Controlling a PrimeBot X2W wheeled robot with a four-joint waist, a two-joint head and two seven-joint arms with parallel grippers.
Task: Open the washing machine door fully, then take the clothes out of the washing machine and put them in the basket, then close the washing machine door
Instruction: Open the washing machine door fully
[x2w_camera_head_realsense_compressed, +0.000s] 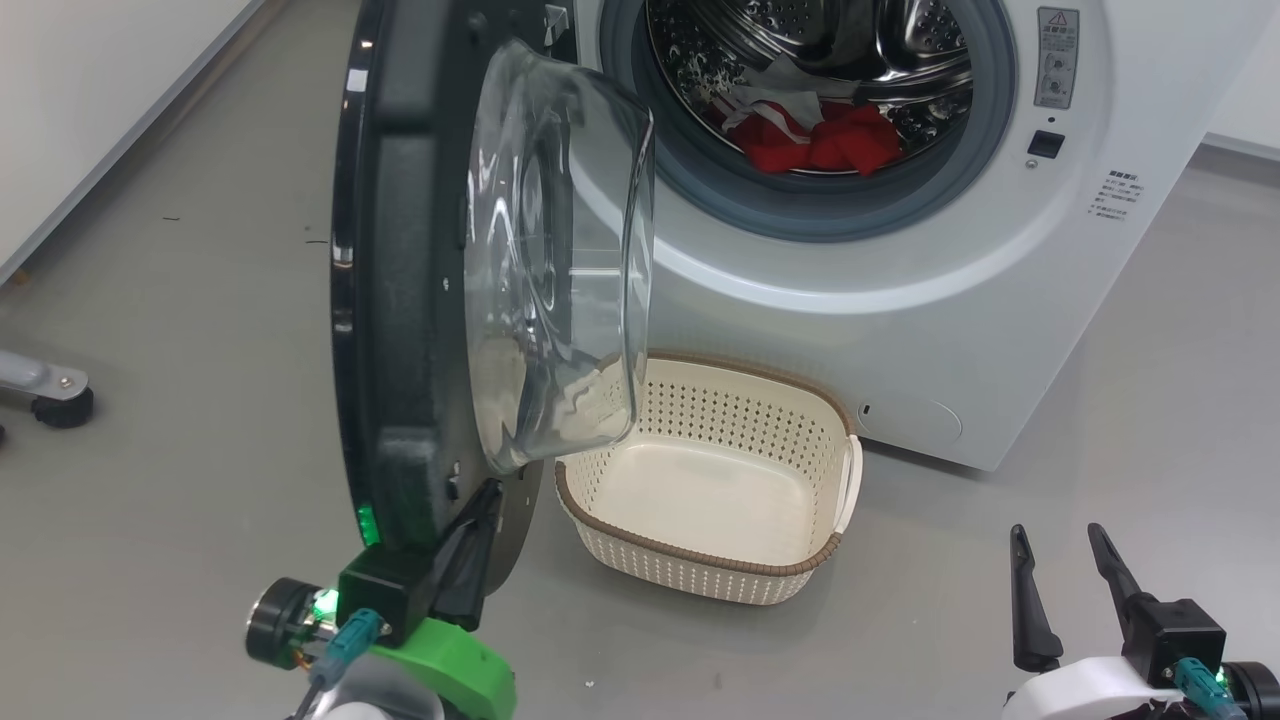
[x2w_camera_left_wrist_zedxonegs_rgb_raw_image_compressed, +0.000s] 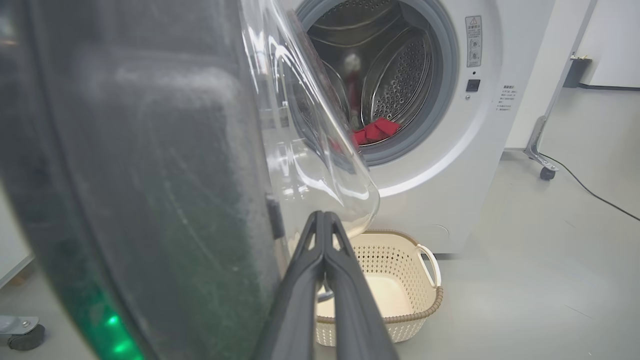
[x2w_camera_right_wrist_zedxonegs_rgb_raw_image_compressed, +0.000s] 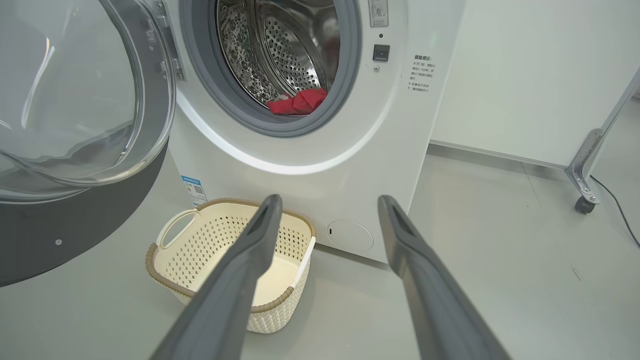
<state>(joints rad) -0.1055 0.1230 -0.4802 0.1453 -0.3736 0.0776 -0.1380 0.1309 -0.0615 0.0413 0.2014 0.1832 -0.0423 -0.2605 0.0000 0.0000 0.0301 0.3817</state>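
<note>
Clothes (x2w_camera_head_realsense_compressed: 820, 140) lie red in the washing machine (x2w_camera_head_realsense_compressed: 900, 270) drum, upper right of the head frame. Washing machine door (x2w_camera_head_realsense_compressed: 400, 280) stands open at centre left, its glass bowl overhanging the basket (x2w_camera_head_realsense_compressed: 690, 578) on the floor. Left gripper (x2w_camera_head_realsense_compressed: 488, 495), jaws together, sits at the door's lower edge; right gripper (x2w_camera_head_realsense_compressed: 1056, 532), jaws apart, lower right.

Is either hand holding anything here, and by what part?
Nothing is held. The left hand is shut on itself at the lower inner edge of the washing machine door; the right hand is open and empty.
</note>
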